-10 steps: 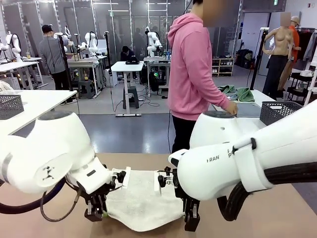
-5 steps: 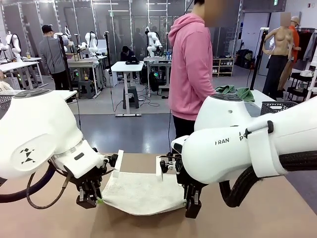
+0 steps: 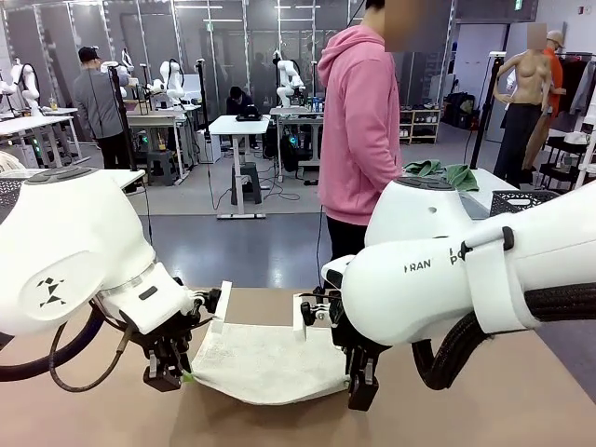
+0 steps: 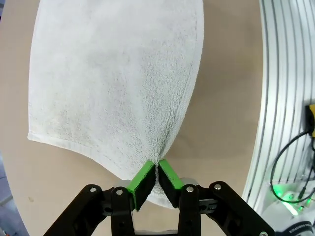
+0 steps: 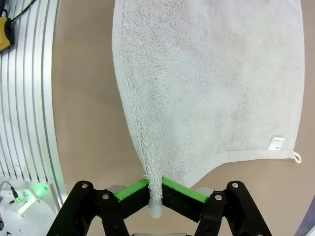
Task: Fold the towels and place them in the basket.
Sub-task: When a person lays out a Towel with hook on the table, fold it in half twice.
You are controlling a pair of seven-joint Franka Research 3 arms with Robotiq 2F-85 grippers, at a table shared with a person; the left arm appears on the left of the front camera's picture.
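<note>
Two tools of mine hold one off-white terry towel [image 3: 265, 358] by its near corners, low over the brown counter [image 3: 484, 400].

My left tool [image 3: 179, 376] [image 4: 157, 177], black and two-fingered with green pads [image 4: 143, 180], is closed tight on one near corner of the towel [image 4: 118, 83]. My right tool [image 3: 358, 396] [image 5: 155, 189] is clamped the same way on the other near corner, with a thin bit of the towel [image 5: 211, 78] squeezed between its pads. The gripped corners are raised and the near edge sags between them. The rest of the cloth lies spread on the counter, reaching toward the person in a pink hooded top [image 3: 358, 121] who stands at the far side. The right wrist view shows a small white label [image 5: 278, 143] and a loop [image 5: 297, 157] at another corner of the towel, well away from my pads.
</note>
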